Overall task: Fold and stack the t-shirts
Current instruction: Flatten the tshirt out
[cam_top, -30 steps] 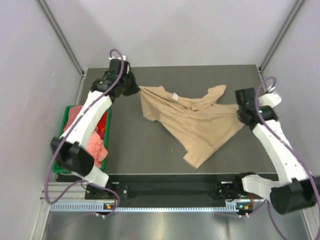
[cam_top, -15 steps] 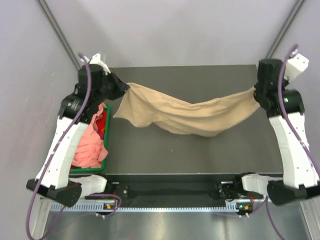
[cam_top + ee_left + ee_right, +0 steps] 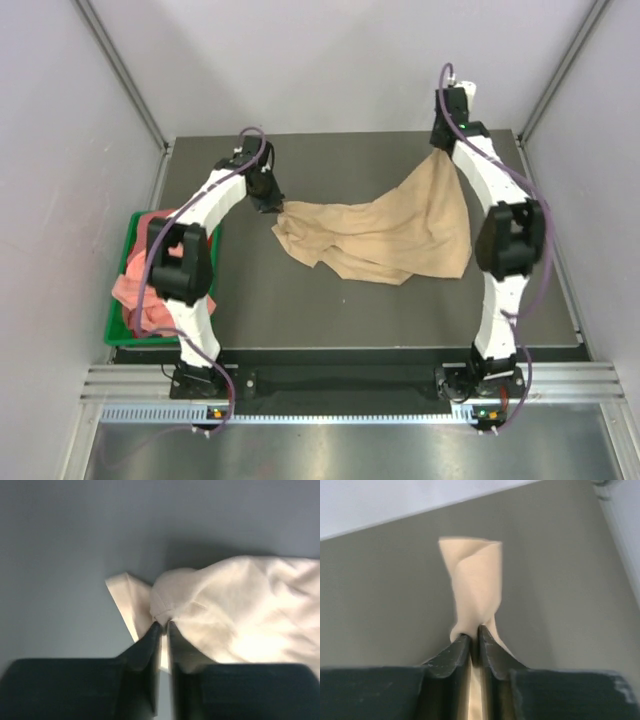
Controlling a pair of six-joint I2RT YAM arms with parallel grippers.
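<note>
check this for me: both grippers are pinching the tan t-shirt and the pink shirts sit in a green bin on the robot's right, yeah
One thing is off: the green bin with the pink t-shirts is on the robot's left, not its right, as the top view shows. The rest holds: the left gripper and the right gripper each pinch the tan t-shirt.

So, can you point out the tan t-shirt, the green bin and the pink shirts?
tan t-shirt point(image 3: 400, 235), top view, middle of the spread cloth.
green bin point(image 3: 130, 340), top view, its near rim.
pink shirts point(image 3: 130, 290), top view, bunched cloth inside the bin.
</note>
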